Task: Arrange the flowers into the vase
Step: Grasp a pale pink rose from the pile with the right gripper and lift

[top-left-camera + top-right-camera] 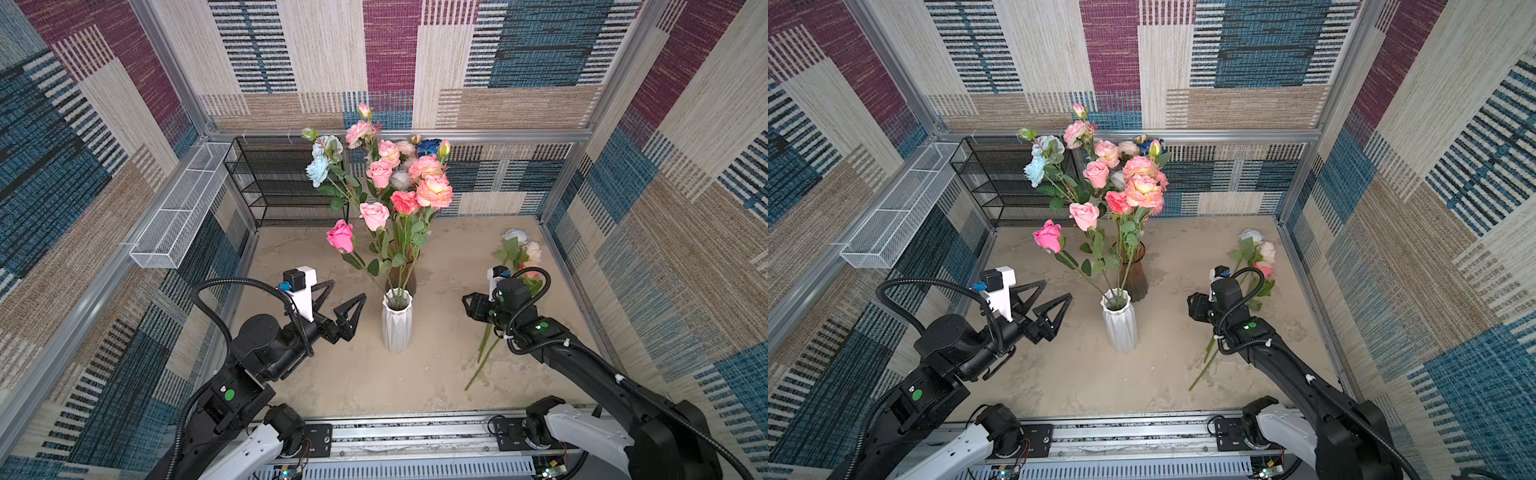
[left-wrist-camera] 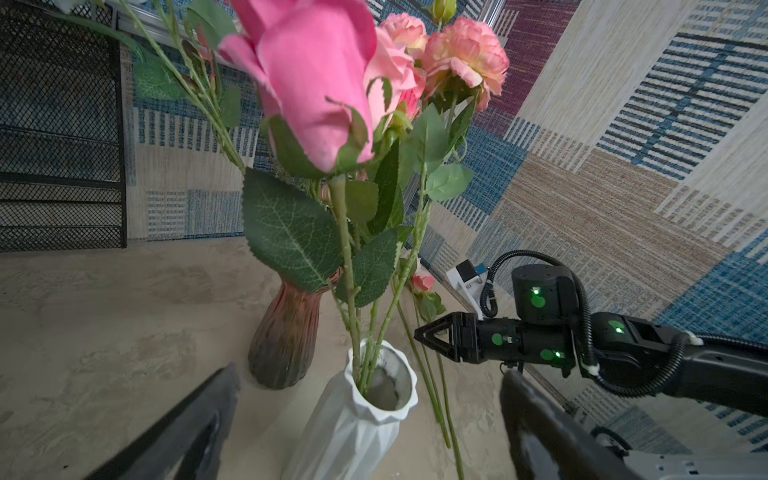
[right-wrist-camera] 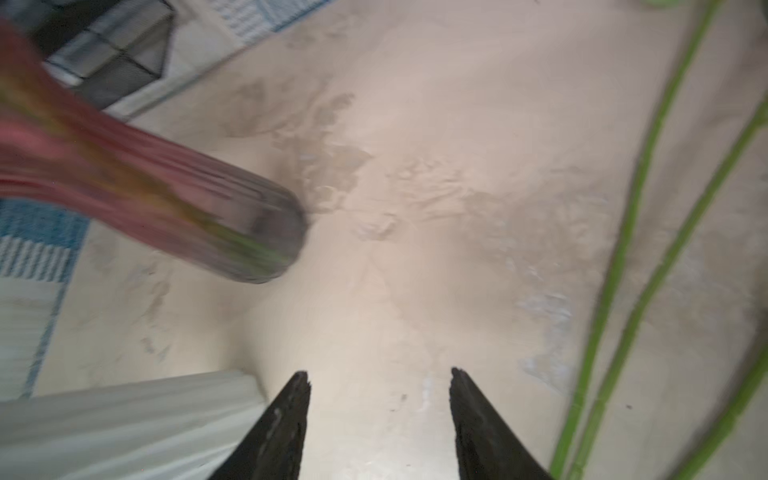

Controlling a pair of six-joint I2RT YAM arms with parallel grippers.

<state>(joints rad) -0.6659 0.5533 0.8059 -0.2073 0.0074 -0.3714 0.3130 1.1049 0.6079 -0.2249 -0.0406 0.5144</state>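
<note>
A white faceted vase point(image 1: 397, 324) point(image 1: 1119, 322) point(image 2: 357, 419) stands mid-table with a few green stems in it, one carrying a bright pink rose point(image 1: 340, 235) point(image 2: 316, 83). Just behind it, a ribbed brown-red glass vase point(image 1: 401, 276) point(image 3: 166, 187) holds most of the flowers point(image 1: 399, 178) point(image 1: 1121, 178), pink, white and blue. More flowers point(image 1: 519, 253) point(image 1: 1258, 249) lie on the table at the right, their stems point(image 3: 623, 249) beside my right gripper point(image 1: 467, 307) point(image 3: 378, 372), which is open and empty. My left gripper point(image 1: 348, 289) point(image 2: 370, 370) is wide open left of the white vase, holding nothing.
A black mesh rack point(image 1: 291, 183) stands at the back left. A white wire basket point(image 1: 178, 212) hangs on the left wall. Aluminium frame posts and patterned walls close in the table point(image 1: 353, 374). The arms' mounting rail point(image 1: 415, 432) runs along the front edge.
</note>
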